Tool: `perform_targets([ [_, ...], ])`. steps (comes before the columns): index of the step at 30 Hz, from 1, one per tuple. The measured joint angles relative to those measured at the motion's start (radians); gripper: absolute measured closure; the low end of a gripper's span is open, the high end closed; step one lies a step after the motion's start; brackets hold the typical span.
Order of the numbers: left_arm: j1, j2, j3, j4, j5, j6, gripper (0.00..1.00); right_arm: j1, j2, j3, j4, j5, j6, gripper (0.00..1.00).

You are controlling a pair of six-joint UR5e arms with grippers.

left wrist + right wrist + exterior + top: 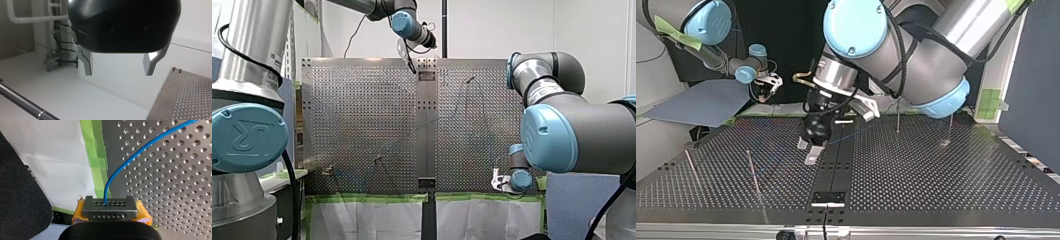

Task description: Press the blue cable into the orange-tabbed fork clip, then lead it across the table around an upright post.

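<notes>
The only mark that can be read is the UR logo on the blue cap [249, 137] of my left arm's joint, at 9 o'clock in the front view; it sits turned sideways. A pale label [543, 90] on my right arm at 2 o'clock and a small label [275, 62] on my left arm at 10 o'clock carry print too small to read.

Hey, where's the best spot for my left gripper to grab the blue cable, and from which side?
On the loose span of the blue cable running over the perforated table, ahead of my right gripper, which holds its end. Come from above, with the open left gripper straddling its run, because it is thin and low.
</notes>
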Motion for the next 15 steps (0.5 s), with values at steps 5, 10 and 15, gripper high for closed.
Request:
perform_targets([
  [5,0.000,0.006,-0.042,0.042,-0.001,0.003,0.00,0.003,0.000,0.000,0.000,0.000,0.000,1.00],
  [10,-0.002,0.002,-0.082,0.082,-0.019,0.014,0.00,0.007,0.000,0.000,0.000,-0.001,0.000,1.00],
  [15,-0.004,-0.032,-0.128,0.128,-0.031,0.018,0.00,0.010,0.000,0.000,0.000,-0.001,0.000,1.00],
])
